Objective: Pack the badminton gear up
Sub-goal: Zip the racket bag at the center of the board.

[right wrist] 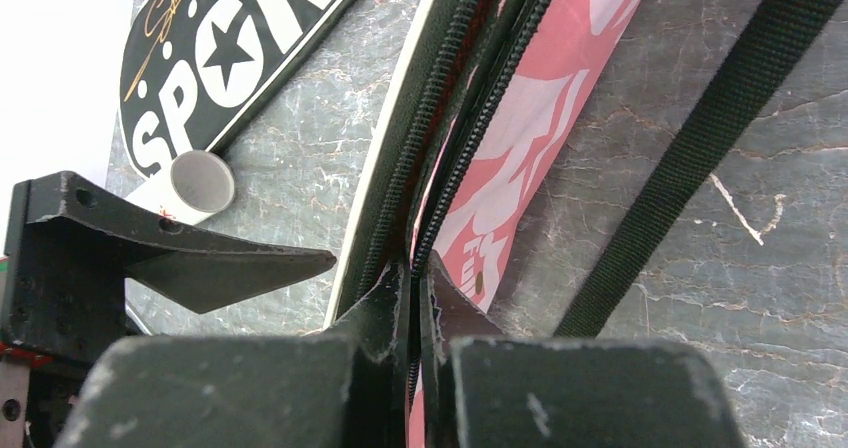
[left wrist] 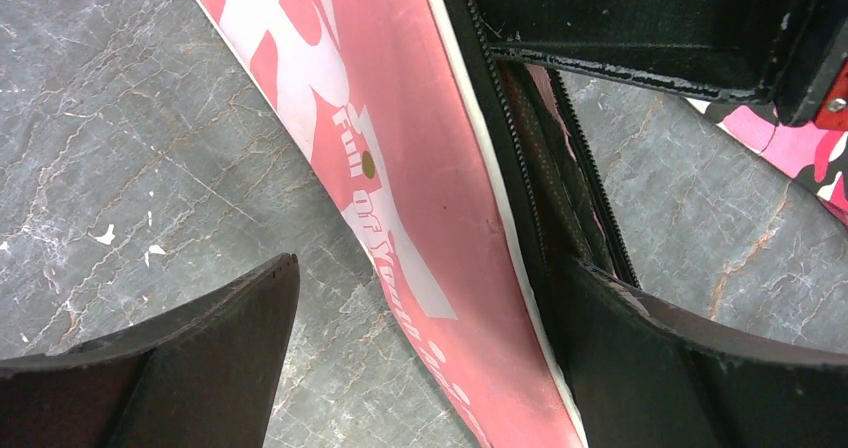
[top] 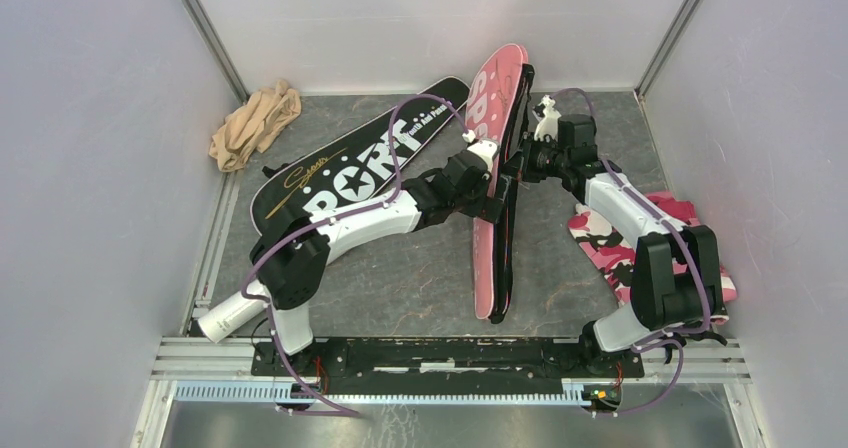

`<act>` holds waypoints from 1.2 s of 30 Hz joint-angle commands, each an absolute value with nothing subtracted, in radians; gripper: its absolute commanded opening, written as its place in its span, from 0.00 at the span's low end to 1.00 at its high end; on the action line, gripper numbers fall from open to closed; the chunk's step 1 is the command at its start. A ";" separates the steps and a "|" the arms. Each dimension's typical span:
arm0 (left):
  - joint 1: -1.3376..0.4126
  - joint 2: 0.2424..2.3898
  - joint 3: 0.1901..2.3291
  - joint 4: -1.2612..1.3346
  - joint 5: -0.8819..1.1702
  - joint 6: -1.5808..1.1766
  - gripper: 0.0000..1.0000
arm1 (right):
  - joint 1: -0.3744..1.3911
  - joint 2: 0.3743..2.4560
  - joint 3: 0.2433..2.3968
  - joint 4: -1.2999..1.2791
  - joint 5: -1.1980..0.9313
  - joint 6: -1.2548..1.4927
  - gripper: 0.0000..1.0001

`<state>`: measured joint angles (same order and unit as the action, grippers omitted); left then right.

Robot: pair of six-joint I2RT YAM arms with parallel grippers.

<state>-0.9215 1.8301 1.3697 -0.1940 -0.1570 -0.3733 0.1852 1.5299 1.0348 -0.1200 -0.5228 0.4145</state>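
Note:
A pink racket-shaped bag (top: 497,138) stands on its long edge in the middle of the table, its black zipper edge facing right. My right gripper (right wrist: 415,278) is shut on that zipper edge (right wrist: 440,118); in the top view it (top: 522,158) sits at the bag's right side. My left gripper (left wrist: 430,298) is open and straddles the pink bag (left wrist: 400,168), one finger (left wrist: 200,348) on the table side and the other (left wrist: 680,368) against the zipper edge. A black bag lettered SPORT (top: 350,163) lies flat to the left. A white tube (top: 232,315) lies at the near left.
A beige cloth (top: 255,123) is bunched in the far left corner. A pink camouflage cloth (top: 640,243) lies under the right arm. A black strap (right wrist: 700,138) runs across the table beside the pink bag. Walls close in on both sides.

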 commanded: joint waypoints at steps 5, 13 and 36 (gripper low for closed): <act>-0.930 1.729 1.347 -0.167 -0.162 -0.342 1.00 | 0.184 1.548 1.077 -0.067 -0.515 0.373 0.00; -0.922 1.695 1.316 -0.123 -0.023 -0.296 1.00 | 0.183 1.520 1.088 -0.099 -0.499 0.297 0.00; -0.940 1.912 1.514 -0.159 -0.235 -0.322 0.99 | 0.183 1.504 1.048 -0.042 -0.547 0.411 0.00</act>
<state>-0.9329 1.8896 1.4567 -0.1780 -0.1482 -0.3458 0.1822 1.5440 1.0389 -0.1287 -0.5053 0.3893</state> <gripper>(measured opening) 0.996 0.018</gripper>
